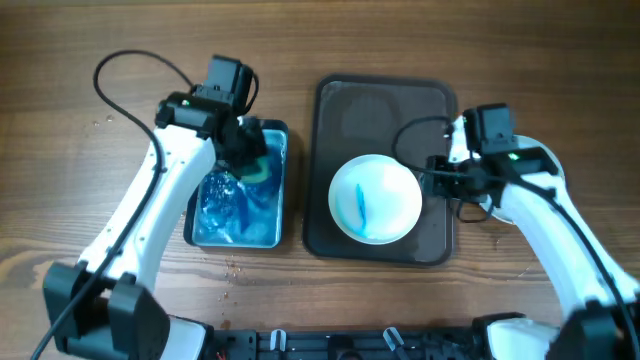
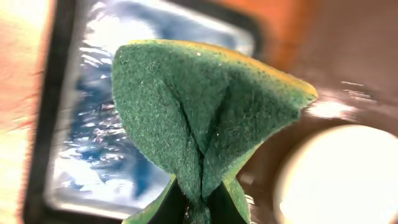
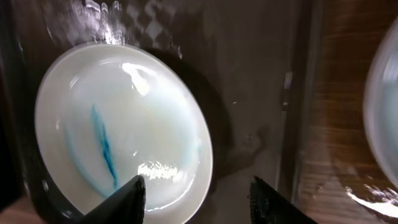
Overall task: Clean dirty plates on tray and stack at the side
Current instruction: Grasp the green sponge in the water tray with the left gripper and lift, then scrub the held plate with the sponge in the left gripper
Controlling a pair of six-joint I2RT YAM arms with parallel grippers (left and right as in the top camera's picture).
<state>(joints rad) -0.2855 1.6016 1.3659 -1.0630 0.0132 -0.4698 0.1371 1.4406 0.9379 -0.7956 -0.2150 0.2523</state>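
Note:
One white plate (image 1: pixel 375 197) with a blue streak lies on the dark tray (image 1: pixel 380 100), toward its near end. My right gripper (image 1: pixel 437 180) hovers at the plate's right rim, open. In the right wrist view the plate (image 3: pixel 121 124) has its rim between the two fingertips of my right gripper (image 3: pixel 198 190), with no contact visible. My left gripper (image 1: pixel 243 158) is over the blue basin (image 1: pixel 237 243), shut on a green sponge (image 1: pixel 262 165). The left wrist view shows the sponge (image 2: pixel 205 112) pinched and folded in my left gripper (image 2: pixel 200 208).
The basin (image 2: pixel 93 124) holds blue-tinted water and stands left of the tray (image 2: pixel 348 56). A white rounded edge, apparently another plate (image 3: pixel 382 112), sits on the wooden table right of the tray. Cables hang from both arms.

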